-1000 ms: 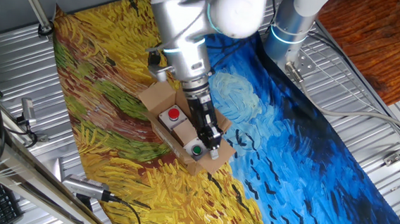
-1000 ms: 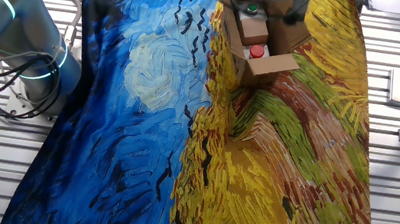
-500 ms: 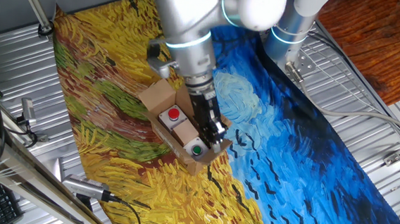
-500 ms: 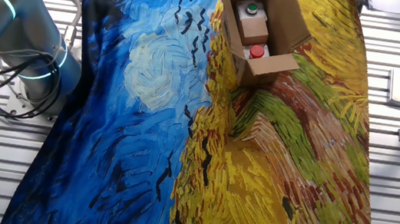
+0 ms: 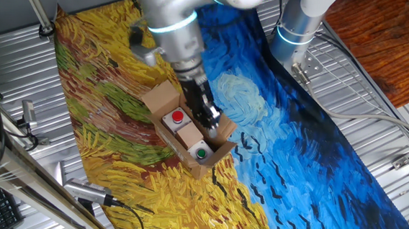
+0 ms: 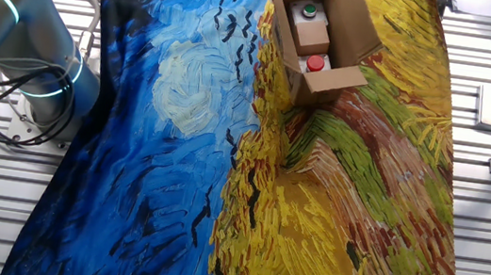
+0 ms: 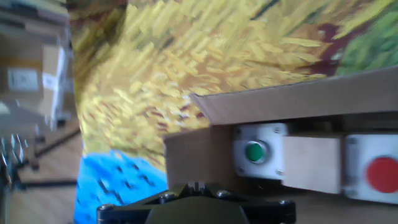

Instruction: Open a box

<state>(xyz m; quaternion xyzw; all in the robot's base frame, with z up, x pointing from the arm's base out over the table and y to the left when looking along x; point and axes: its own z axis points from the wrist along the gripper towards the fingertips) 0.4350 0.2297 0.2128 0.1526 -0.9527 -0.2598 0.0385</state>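
From one fixed view I count one box (image 5: 189, 133), open on the painted cloth (image 5: 104, 100), two buttons inside; my gripper (image 5: 211, 122) has lifted off its rim, finger spread unclear. The hand view shows the green button (image 7: 253, 151) and red button (image 7: 379, 174).

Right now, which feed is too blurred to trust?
Hand view: smeared across the cloth, though the box and its green button read fine. One fixed view: arm slightly motion-blurred, end effector readable. Other fixed view: sharp, evenly lit.
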